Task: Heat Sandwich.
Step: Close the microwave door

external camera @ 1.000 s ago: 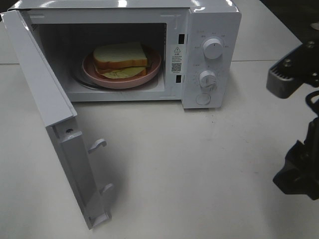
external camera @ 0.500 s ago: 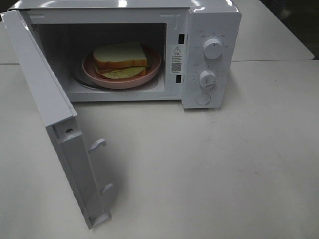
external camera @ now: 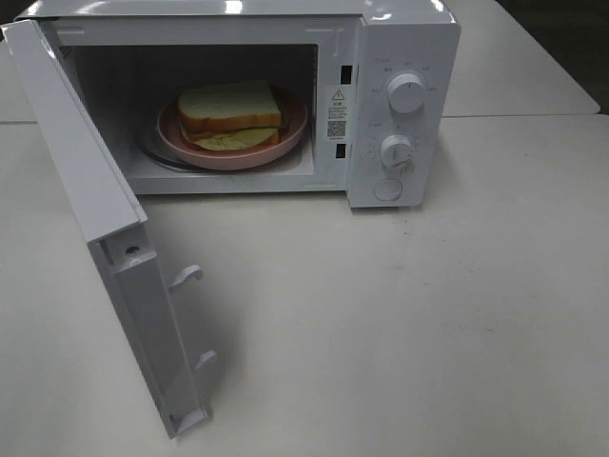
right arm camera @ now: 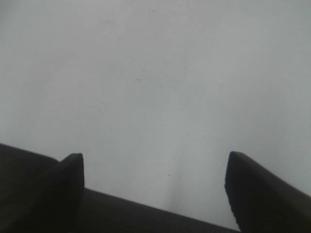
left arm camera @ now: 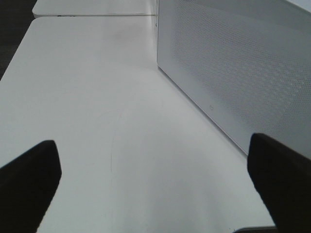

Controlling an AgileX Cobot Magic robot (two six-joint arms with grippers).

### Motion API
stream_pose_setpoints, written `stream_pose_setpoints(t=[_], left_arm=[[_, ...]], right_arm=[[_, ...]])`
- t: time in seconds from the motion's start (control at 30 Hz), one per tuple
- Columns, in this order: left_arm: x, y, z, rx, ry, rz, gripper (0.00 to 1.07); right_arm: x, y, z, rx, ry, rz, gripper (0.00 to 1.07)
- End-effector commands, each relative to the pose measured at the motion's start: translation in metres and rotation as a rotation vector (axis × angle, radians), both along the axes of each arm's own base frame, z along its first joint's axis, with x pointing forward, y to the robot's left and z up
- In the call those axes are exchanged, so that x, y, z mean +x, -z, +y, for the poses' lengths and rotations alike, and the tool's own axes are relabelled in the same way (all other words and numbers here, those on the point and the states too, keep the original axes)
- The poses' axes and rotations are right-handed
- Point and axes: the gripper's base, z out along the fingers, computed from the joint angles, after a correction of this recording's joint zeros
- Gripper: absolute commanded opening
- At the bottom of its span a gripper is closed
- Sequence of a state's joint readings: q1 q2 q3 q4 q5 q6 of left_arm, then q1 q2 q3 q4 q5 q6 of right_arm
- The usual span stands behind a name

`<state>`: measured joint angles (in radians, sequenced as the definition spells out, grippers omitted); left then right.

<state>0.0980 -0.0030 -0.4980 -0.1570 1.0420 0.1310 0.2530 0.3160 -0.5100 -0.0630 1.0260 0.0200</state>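
Sandwich [external camera: 231, 112] sits on the pink plate [external camera: 190, 143] inside the microwave [external camera: 409, 38], at the far left of the table [external camera: 428, 314], with the door [external camera: 86, 171] swung open toward the near left. Soft and light, the bread would likely squash and the filling could slide, so lifting by the stiff plate rim looks safer. Left pincer [left arm camera: 151, 145] and right pincer [right arm camera: 155, 155] both gape wide, holding nothing.

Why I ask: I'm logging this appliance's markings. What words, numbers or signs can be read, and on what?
Sticker beside the microwave opening: a warning triangle and a square code; its print is too small to read.
Marks around the upper knob and lower knob: too blurred to read.
No word or number can be quoted; both wrist views show no text.
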Motion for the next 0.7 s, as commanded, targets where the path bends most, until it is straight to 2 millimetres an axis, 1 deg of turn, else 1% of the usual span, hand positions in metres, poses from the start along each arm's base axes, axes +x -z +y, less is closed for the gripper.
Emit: stream_pose_setpoints(t=[0.03,0.17,0.43,0.57,0.7], left_arm=[[-0.004,0.001,-0.001,-0.007,-0.005,-0.029,1.01],[-0.004,0.001,-0.001,-0.007,-0.005,-0.029,1.01],[-0.004,0.001,-0.001,-0.007,-0.005,-0.029,1.01],[-0.004,0.001,-0.001,-0.007,-0.005,-0.029,1.01],[-0.004,0.001,-0.001,-0.007,-0.005,-0.029,1.01]], right_arm=[[-0.01,0.0,-0.002,0.007,0.006,-0.054,0.76],[-0.019,-0.002,0.0,0.018,-0.024,-0.109,0.76],[-0.03,-0.003,-0.002,0.027,0.023,-0.183,0.76],[-0.044,-0.003,-0.004,0.034,0.067,-0.281,0.76],[-0.05,-0.003,-0.004,0.036,0.079,-0.321,0.76]])
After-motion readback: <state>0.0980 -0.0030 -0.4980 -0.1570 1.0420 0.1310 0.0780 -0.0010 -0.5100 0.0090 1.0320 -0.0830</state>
